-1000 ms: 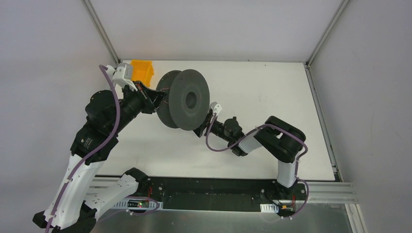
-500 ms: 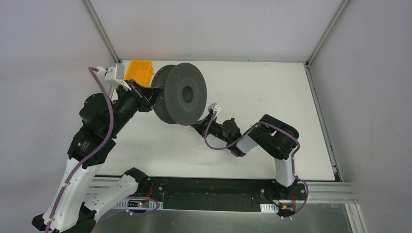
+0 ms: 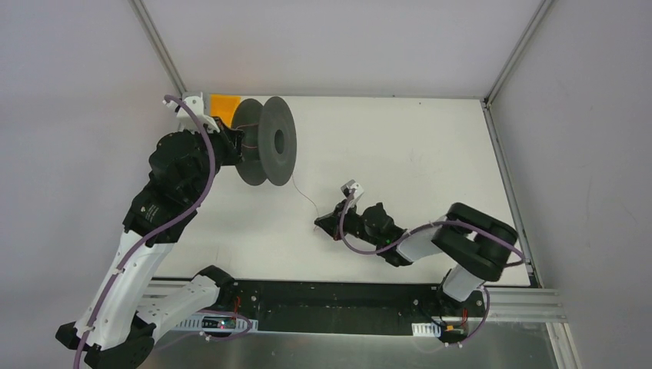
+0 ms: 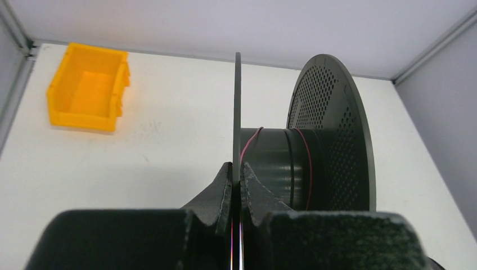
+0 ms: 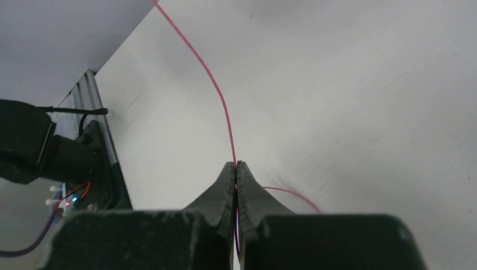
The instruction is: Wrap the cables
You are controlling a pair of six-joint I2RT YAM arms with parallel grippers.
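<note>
A dark grey spool (image 3: 265, 150) hangs upright off the table at the back left. My left gripper (image 4: 237, 166) is shut on the spool's thin near flange (image 4: 237, 107). The spool's perforated far flange (image 4: 332, 135) stands to the right of that flange. A few turns of the thin reddish cable (image 4: 308, 163) lie round the hub. From the spool the cable (image 3: 306, 201) runs down and to the right to my right gripper (image 3: 321, 224). This gripper (image 5: 236, 165) is shut on the cable (image 5: 216, 90), low over the table. A short tail (image 5: 292, 196) curls out at its fingertips.
An orange bin (image 3: 223, 104) sits in the table's back left corner, just behind the spool. Metal frame posts (image 3: 158, 46) rise at the back corners. The table's near rail (image 5: 98, 112) lies nearer to me than my right gripper.
My right gripper has shut on the cable and drawn back toward the near edge. My left arm has swung the spool back and left, turning it more edge-on.
</note>
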